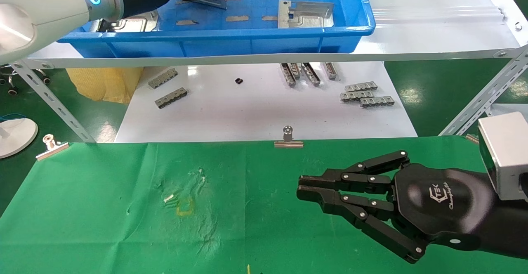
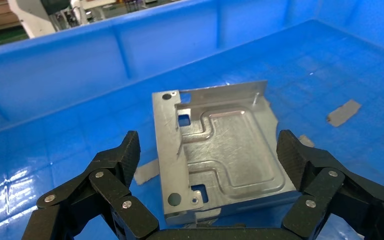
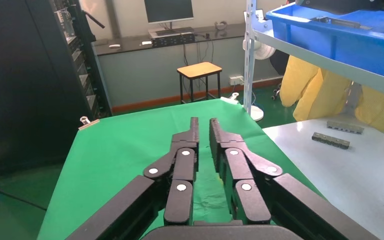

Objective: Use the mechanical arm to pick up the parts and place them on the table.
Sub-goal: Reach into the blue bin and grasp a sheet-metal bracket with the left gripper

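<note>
Green cloth surface [image 1: 103,208] clamped by metal clips [image 1: 288,138], right end effector [image 1: 307,187] clenched above it, left end effector [image 2: 207,165] released around bracket [image 2: 220,150] in blue tray [image 1: 214,43], second bracket [image 1: 303,14] nearby, third partly hidden behind left arm.

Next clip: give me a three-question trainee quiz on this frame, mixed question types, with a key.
1. True or false: the left tool has its fingers spread on either side of a shiny silver stamped sheet-metal bracket inside the blue plastic tray.
2. Multiple choice: where is the right tool? A) inside the tray B) over the bright green cloth table C) over the glossy white surface
3. Fill in: a second silver bracket lies in the tray toward the robot's ____ side.

Key: 1 true; 2 B; 3 right.
</note>
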Robot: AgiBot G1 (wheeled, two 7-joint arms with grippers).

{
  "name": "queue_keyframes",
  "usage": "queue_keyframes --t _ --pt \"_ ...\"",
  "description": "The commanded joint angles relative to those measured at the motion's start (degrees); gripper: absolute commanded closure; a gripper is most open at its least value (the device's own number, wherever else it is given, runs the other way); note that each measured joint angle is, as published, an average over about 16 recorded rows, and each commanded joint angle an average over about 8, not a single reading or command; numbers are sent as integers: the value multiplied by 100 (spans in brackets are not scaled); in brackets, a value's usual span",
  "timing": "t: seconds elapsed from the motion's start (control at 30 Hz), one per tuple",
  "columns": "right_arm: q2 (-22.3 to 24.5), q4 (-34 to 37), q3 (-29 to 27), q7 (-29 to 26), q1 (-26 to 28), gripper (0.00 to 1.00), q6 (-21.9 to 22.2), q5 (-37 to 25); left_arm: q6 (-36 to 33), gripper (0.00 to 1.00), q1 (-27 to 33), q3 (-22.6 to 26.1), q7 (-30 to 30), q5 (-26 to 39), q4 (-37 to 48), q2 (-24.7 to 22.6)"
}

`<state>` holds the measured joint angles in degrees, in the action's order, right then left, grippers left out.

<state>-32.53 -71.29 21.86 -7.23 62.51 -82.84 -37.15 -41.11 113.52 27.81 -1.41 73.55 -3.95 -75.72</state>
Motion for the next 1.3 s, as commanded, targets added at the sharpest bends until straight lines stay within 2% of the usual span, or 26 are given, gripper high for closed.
queue_keyframes --t 0.03,0.53,1.3 --pt "0 0 0 0 0 0 0 0 117 100 30 13 28 20 130 -92" --pt "0 0 0 0 0 0 0 0 477 100 -100 -92 -46 -182 155 -140" --pt "0 0 1 0 0 0 0 0 548 100 -86 -64 59 -243 95 -153"
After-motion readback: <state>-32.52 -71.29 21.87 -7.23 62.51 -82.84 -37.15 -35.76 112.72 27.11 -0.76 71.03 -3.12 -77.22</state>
